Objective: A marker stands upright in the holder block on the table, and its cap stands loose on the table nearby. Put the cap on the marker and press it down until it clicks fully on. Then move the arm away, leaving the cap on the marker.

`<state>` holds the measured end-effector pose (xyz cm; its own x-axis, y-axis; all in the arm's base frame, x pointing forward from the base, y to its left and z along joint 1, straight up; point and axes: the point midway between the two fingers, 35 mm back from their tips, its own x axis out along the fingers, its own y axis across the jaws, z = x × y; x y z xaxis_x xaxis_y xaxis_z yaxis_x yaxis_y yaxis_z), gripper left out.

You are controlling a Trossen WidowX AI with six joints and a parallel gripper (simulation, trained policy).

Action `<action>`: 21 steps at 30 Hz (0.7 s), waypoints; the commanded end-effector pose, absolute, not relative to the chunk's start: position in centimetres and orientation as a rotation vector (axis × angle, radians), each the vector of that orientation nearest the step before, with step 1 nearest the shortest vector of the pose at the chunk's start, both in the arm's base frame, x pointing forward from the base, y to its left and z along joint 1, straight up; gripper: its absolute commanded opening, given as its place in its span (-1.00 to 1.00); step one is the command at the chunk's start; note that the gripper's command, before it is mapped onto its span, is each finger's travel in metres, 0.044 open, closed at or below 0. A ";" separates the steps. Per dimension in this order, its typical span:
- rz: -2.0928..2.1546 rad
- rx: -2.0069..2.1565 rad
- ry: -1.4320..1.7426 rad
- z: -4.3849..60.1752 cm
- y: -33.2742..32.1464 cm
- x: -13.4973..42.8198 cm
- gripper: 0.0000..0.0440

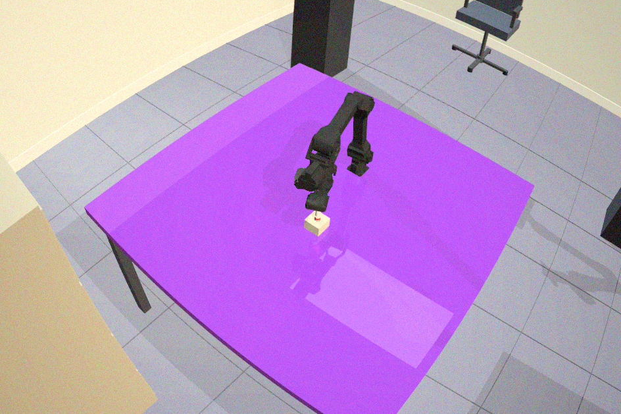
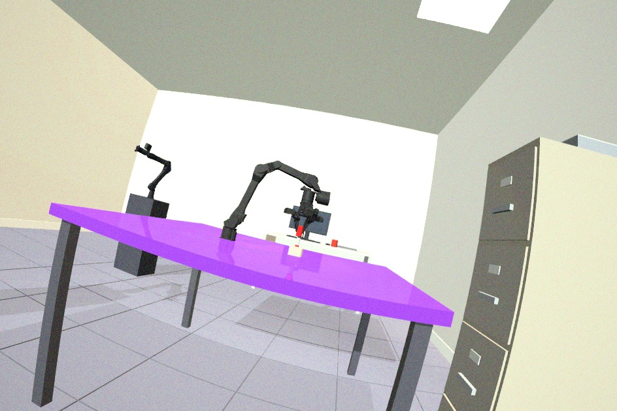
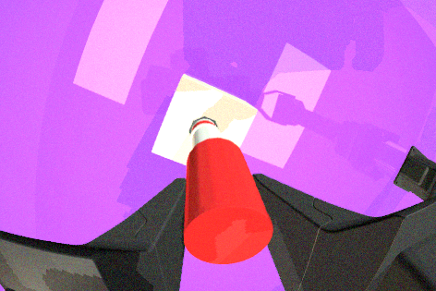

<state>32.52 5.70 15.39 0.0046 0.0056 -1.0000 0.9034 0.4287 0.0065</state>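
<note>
The red cap (image 2: 299,230) (image 3: 222,186) is held upright, open end down, between the fingers of my gripper (image 2: 300,227) (image 3: 219,186), which is shut on it. The white marker (image 1: 316,214) (image 2: 297,241) (image 3: 203,135) stands upright in the cream holder block (image 1: 310,225) (image 2: 295,251) (image 3: 171,132). The cap is over the marker's upper end and hides the tip. White barrel shows between the cap's lower rim and the red ring at the block. Whether the cap touches the marker I cannot tell. In the top view the gripper body hides the cap.
The block stands on the purple table (image 1: 210,228) (image 2: 199,247), in front of the arm's base (image 1: 358,167). Away from the table are a second arm on a black pedestal (image 1: 325,18), an office chair (image 1: 489,18), a filing cabinet (image 2: 503,242) and a desk with a monitor and a red object (image 2: 334,243).
</note>
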 end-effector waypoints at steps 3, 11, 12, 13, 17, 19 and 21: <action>-0.880 0.863 1.425 13.8 5.7 32.5 -0.58; -0.877 0.833 1.473 11.3 5.7 32.4 -0.60; -0.876 0.829 1.477 11.0 5.6 32.4 -0.60; -0.874 0.825 1.481 10.8 5.6 32.4 -0.60; -0.866 0.808 1.492 10.0 5.5 32.3 -0.58; -0.864 0.799 1.498 9.6 5.5 32.3 -0.57; -0.869 0.792 1.509 9.4 5.4 32.0 -0.43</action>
<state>32.91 5.54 10.78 -0.0462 0.0154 -0.9988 0.8724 0.4877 -0.0328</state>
